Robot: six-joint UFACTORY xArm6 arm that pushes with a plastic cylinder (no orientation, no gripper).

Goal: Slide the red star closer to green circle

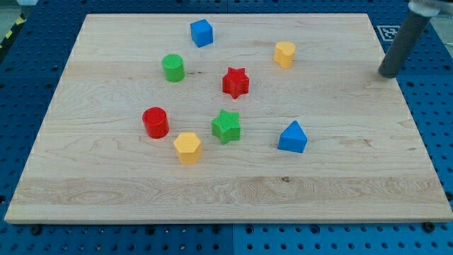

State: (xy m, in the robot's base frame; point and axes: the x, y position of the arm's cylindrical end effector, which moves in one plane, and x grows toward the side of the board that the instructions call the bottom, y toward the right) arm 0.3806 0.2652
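Note:
The red star [236, 82] sits on the wooden board [106, 177], above the middle. The green circle [173, 68] stands to its left and a little higher, with a gap of bare wood between them. My tip [387, 74] is at the board's right edge near the view's top, far to the right of the red star and touching no block.
A blue cube [202, 32] is at the top. A yellow block [284, 54] lies right of the red star. A red cylinder [155, 122], a yellow hexagon [187, 147], a green star [226, 127] and a blue triangle [292, 137] lie lower down. A marker tag [391, 32] sits at the top right corner.

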